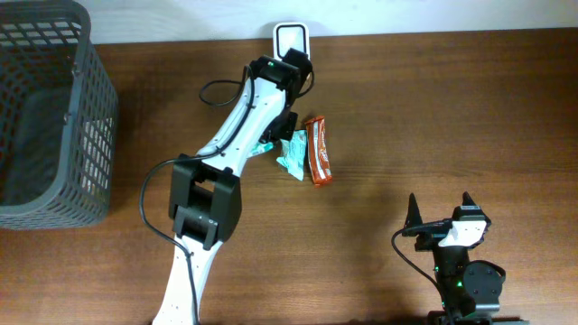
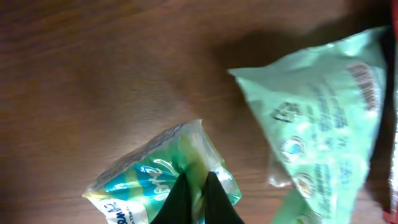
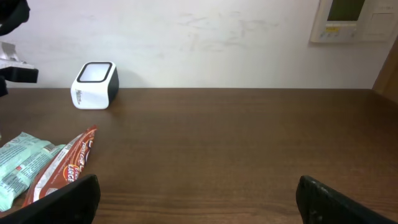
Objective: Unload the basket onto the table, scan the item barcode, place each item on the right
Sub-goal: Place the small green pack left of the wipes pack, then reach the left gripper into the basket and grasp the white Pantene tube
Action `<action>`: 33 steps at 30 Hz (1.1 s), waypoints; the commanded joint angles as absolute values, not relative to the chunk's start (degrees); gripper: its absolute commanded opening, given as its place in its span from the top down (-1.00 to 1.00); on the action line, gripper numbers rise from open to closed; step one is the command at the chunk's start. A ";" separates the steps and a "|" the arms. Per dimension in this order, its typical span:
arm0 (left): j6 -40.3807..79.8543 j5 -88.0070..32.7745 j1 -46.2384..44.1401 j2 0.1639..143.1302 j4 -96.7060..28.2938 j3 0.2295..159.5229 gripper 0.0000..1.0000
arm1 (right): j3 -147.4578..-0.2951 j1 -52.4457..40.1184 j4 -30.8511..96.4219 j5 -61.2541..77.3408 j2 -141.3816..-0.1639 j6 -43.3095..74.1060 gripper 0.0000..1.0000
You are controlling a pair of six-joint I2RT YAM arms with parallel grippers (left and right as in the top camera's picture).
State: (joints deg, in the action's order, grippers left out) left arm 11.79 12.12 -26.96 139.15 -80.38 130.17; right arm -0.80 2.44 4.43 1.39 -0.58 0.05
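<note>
Left end effector (image 2: 198, 178) closed, pinching edge of striped packet (image 2: 146, 177). Packet mid-bench (image 1: 433, 108), just beside pale green packet (image 2: 323, 112) and red bar (image 1: 318, 151), apart from scanner (image 1: 291, 38). Right end effector (image 1: 440, 208) spread wide, empty.

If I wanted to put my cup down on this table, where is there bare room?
The widest bare stretch of table lies right of the scanner and red wrapper, ahead of the right tool. Another lies between the basket and the left arm. It is crowded around the green packets beside the wrapper.
</note>
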 commanded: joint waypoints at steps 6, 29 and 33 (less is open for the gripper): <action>10.55 12.25 -26.46 139.44 -80.53 130.37 -0.20 | -0.32 2.66 4.51 0.89 -0.19 0.47 -0.97; 22.90 14.83 16.27 121.01 -94.74 178.12 -0.98 | -0.32 2.66 4.51 0.89 -0.19 0.47 -0.97; 18.41 13.69 25.93 121.01 -93.62 168.44 -0.99 | -0.32 2.66 4.51 0.86 -0.19 0.47 -0.97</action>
